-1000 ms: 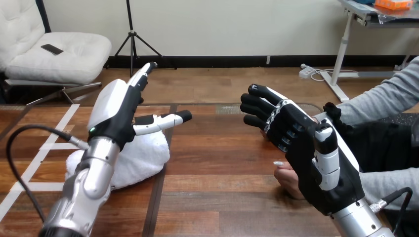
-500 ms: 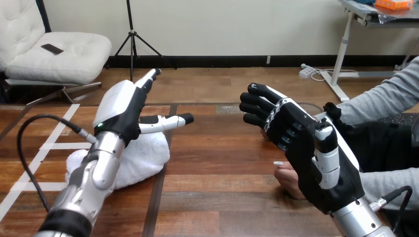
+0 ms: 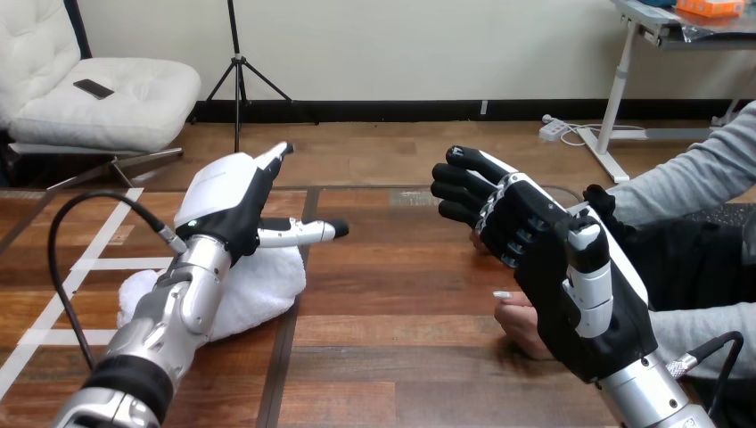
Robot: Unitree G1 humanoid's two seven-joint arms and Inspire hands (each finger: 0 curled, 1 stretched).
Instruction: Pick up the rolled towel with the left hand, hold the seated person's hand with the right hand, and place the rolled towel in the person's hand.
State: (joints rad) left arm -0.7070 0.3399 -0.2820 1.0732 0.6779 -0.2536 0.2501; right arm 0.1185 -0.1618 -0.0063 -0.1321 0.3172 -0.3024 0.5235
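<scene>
White tape lines (image 3: 107,264) cross the wooden table (image 3: 392,308).

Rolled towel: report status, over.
Left hand open over rolled towel, no grip. Right hand open above person's hand, no hold seen. Nothing on table between towel and person's hand.
</scene>
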